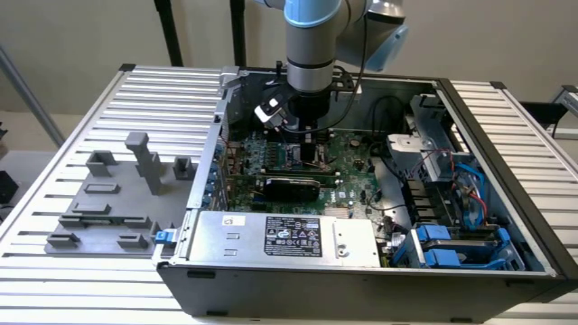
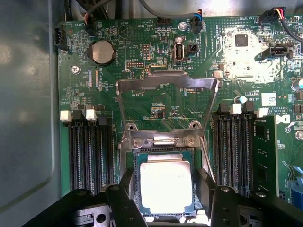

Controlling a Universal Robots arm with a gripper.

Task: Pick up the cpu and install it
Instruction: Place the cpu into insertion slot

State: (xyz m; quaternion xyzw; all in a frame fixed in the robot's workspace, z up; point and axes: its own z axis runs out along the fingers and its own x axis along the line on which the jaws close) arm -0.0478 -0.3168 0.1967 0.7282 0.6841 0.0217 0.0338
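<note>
One cpu [image 2: 165,186]: sq, silver top, green edge.

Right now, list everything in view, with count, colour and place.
cpu: one, silver top, green edge, at the open socket.
socket frame: one, bare metal, hinged up beside the cpu.
motherboard: one, green, inside the case.
coin battery: one, silver, on the motherboard.
memory slots: two banks, black, either side of the socket.
computer case: one, dark grey, open, on the table.
power supply: one, silver, inside the case.
fixture blocks: several, grey, on the table at the exterior view's left.
table: one, slatted aluminium.
arm: one, grey and blue, reaching down into the case.
hand: one, black, at the cpu.
</note>
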